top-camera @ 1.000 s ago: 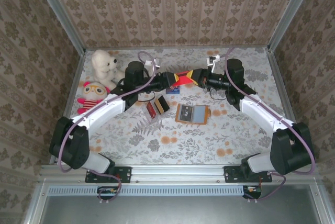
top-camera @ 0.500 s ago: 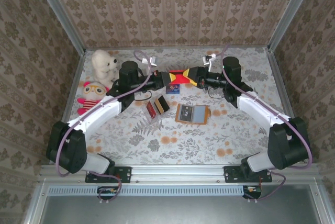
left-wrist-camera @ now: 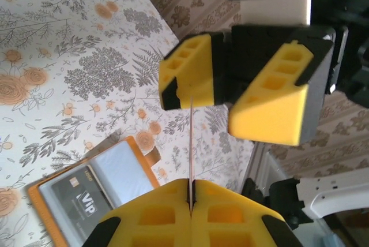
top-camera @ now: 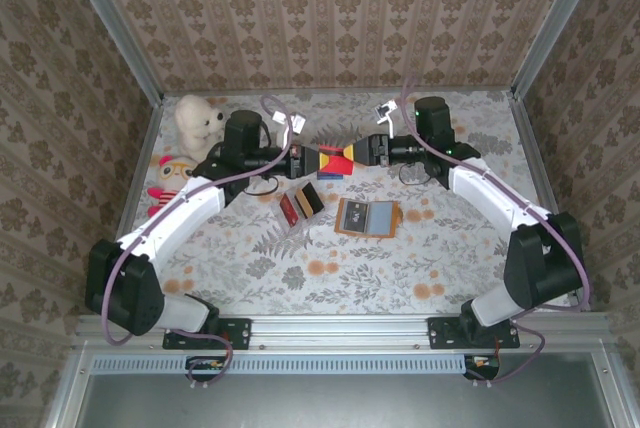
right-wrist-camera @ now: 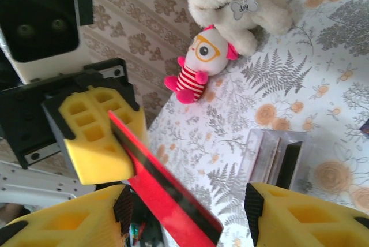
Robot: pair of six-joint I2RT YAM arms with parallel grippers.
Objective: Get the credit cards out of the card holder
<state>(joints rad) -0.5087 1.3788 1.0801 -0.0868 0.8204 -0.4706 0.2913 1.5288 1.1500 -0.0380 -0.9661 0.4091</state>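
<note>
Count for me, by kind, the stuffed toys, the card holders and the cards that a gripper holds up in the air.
stuffed toys: 2 (white bear, striped doll)
card holder: 1
cards held in the air: 1 (red card, clamped by the left gripper)
Total: 4

You're working nose to nose at the far middle. The left gripper is clamping a red card, and that card is sticking into the gap between the right gripper's spread fingers, so the gap is partly blocked. A dark-blue square is lying on the table just under both.

Nearer you, loose cards and the card holder are sitting close together, leaving only a narrow strip between. A white bear and a striped toy are taking up the far-left corner.

The near half and the far-right area are staying open for a pass. The walls are closing in left, right and back.
</note>
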